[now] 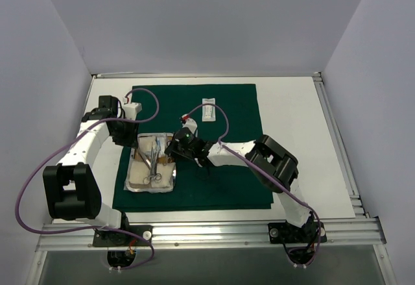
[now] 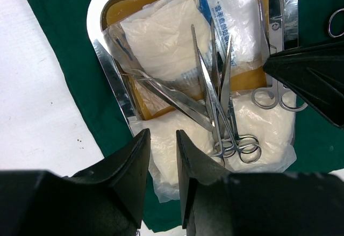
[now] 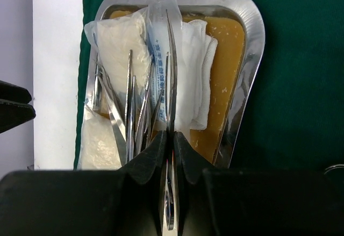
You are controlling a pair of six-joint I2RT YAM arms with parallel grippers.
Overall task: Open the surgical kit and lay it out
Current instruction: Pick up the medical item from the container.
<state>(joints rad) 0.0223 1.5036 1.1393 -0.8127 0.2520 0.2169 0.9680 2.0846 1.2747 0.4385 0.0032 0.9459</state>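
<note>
right pincer (image 3: 167, 138) clamped on forceps (image 3: 171, 74) in tray (image 3: 252, 26)

Dark green drape (image 1: 220, 110), silver tray (image 3: 252, 26), silver tweezers (image 3: 171, 58), tan liner (image 3: 228, 58), white gauze (image 3: 194, 69)

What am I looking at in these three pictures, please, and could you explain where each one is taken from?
Two robot arms are bolted at a table's near edge. The overhead picture looks down on both; the other two come from cameras on each wrist, showing that arm's own fingers. On the white table lies a green cloth with a steel tray holding gauze packets and steel instruments; one small white packet lies apart on the cloth. The right gripper pinches one slender instrument. The left gripper, slightly open, holds nothing.
</note>
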